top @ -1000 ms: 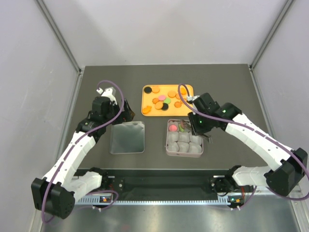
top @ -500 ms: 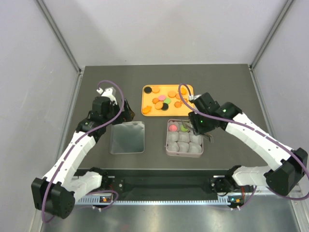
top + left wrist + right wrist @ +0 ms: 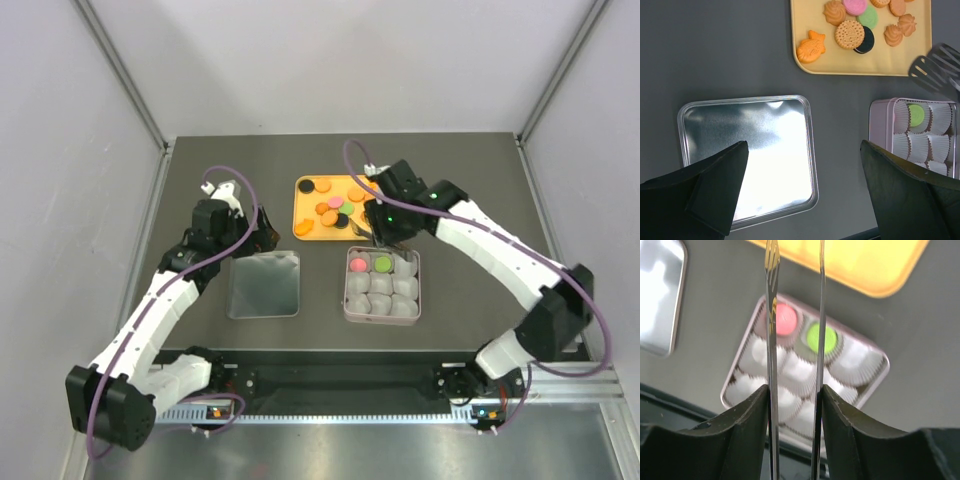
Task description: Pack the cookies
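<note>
— How many cookies (image 3: 849, 34) are in the tin (image 3: 879, 125)?

— Two. One pink cookie (image 3: 786, 320) sits in the far left cup and one green cookie (image 3: 821, 337) in the far middle cup, side by side. The tin holds nine paper cups (image 3: 382, 300), three rows of three. The other seven show only white paper.

— And the rest?

— They are on the one orange tray (image 3: 840, 60), just beyond the tin on the table (image 3: 480, 160). I make out two black ones (image 3: 306, 186), one pink and one green. The others are orange, among them one fish-shaped piece (image 3: 811, 46) at the tray's near left corner. From above, the right arm covers the tray's right end, so I cannot give a total.

— Anything else on the table?

— One silver lid (image 3: 264, 284), left of the tin and apart from it.

— The tools?

— Two. The left tool (image 3: 802, 145) hangs over the lid with its fingers spread wide, holding nothing. The right tool (image 3: 795, 390) is clamped on one pair of metal tongs (image 3: 772, 315). The two blades stand apart, with their tips over the tray's near edge.

— Any writing?

— The round orange biscuit has a stamped pattern, too small to read.
</note>
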{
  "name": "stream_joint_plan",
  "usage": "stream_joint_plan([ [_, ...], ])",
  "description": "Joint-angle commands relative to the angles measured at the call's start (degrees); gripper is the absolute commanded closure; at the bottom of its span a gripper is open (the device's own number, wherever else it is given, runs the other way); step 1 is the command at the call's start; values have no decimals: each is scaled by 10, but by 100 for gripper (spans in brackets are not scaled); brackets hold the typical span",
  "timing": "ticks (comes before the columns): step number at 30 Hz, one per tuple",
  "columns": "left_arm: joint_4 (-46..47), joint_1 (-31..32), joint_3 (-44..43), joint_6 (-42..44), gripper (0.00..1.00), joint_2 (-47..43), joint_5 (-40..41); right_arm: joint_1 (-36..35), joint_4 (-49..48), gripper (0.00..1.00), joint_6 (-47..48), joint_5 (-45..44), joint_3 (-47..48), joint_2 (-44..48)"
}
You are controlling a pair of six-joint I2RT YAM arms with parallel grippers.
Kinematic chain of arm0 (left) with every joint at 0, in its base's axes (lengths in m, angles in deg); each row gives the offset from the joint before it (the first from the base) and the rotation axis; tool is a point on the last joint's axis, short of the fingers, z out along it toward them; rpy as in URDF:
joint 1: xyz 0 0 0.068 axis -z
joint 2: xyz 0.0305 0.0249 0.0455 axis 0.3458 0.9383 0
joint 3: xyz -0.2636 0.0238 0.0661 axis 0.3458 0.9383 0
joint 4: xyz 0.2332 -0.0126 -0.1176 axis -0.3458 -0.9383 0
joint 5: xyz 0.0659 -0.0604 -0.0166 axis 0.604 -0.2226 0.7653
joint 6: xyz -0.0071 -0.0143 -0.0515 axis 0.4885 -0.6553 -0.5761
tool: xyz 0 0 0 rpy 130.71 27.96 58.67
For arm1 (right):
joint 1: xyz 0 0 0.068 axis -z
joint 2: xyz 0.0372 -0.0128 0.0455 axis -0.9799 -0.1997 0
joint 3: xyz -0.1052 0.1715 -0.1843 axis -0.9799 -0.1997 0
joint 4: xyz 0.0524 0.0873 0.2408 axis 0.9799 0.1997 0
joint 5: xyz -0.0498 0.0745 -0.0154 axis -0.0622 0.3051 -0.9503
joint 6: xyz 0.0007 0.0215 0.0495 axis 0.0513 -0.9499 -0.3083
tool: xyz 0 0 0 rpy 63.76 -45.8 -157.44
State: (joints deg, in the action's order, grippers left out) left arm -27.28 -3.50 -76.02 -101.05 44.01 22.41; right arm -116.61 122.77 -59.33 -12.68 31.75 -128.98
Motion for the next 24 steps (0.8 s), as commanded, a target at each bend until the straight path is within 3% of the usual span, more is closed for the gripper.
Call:
stream_joint_plan([
  [1, 13, -3, -3, 4, 2, 0, -3, 3, -69, 56, 7, 15, 63, -53],
  [7, 13, -3, -4, 4, 2, 3, -1, -29, -74, 50, 19, -43, 141, -164],
  [13, 12, -3, -4, 4, 2, 3, -1, -54, -58, 43, 36, -85, 206, -220],
  [24, 11, -3, -4, 5, 2, 2, 2, -78, -27, 42, 48, -119, 266, -279],
])
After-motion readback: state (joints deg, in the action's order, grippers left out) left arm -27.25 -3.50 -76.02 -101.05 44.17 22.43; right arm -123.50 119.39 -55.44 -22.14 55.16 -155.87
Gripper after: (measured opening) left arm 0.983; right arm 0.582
